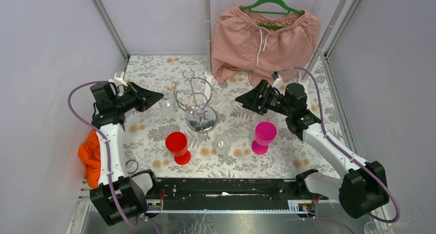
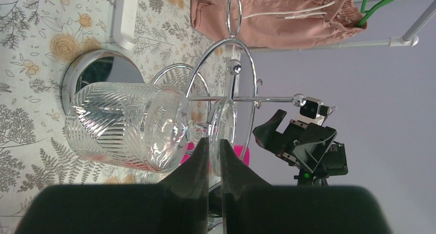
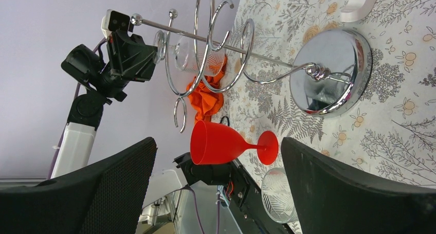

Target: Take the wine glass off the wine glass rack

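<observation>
My left tool (image 2: 214, 141) is pinched nearly together on the wine glass (image 2: 123, 126). The black fingers (image 2: 198, 159) close in where the short stem meets the foot, and the thin rim of the foot runs down into the slit between them. That looks like the right place to hold: the stem is the narrowest, strongest part, while the bowl is wide and would be too smooth for the pads.

The glass is clear, with a cut fern-and-chevron pattern on its bowl. It hangs bowl-down on the left side of the wine glass rack (image 2: 100, 69), its foot caught in the wire. I judge it light but brittle and slick. It should slide sideways out along the hook. A straight pull could chip the foot or tip the stand.

The rack is polished chrome wire with curled loops, ball-ended rods and a round mirror base. It is stiff but probably light, so it may drag along with the glass.

My right tool (image 1: 246, 100) stands wide apart and empty on the rack's right.

Nearer on the floral tabletop (image 1: 303, 151) stand a red goblet (image 1: 177, 145), a magenta goblet (image 1: 264, 136) and a second clear glass (image 1: 222, 143).
</observation>
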You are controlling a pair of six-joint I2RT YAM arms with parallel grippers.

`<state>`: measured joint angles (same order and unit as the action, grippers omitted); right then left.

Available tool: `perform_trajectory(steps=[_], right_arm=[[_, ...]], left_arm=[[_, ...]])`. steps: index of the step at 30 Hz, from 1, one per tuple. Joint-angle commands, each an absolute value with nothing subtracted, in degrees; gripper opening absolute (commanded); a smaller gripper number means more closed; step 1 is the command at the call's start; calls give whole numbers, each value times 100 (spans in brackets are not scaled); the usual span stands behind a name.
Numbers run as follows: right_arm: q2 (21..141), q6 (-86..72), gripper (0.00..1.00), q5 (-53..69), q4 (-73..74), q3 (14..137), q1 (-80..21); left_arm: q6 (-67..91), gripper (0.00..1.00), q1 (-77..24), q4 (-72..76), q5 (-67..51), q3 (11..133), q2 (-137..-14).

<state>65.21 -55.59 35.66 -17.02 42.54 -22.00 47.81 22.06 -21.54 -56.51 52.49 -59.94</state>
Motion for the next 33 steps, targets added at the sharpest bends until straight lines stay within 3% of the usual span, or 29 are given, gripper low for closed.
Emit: perform_trajectory(steps=[1,14,25,33], right_arm=[[6564,-5579,100,3709,-1951,4307,-2157],[6599,-5604,100,3727,-2010,4259,-2162],[6649,-5636,100,3742,-2095,4195,-2150],[6661,-5670,100,3770,-2147,4175,-2143]], left_arm=[[4499,0,2327,-2401,-5627,5631,-5945],[4065,0,2373,-2781,-5818,5835,-6123],[3917,18,2385,-2896,-5706,5847,-6082],[3854,22,2383,-2874,-5570,5786,-6134]])
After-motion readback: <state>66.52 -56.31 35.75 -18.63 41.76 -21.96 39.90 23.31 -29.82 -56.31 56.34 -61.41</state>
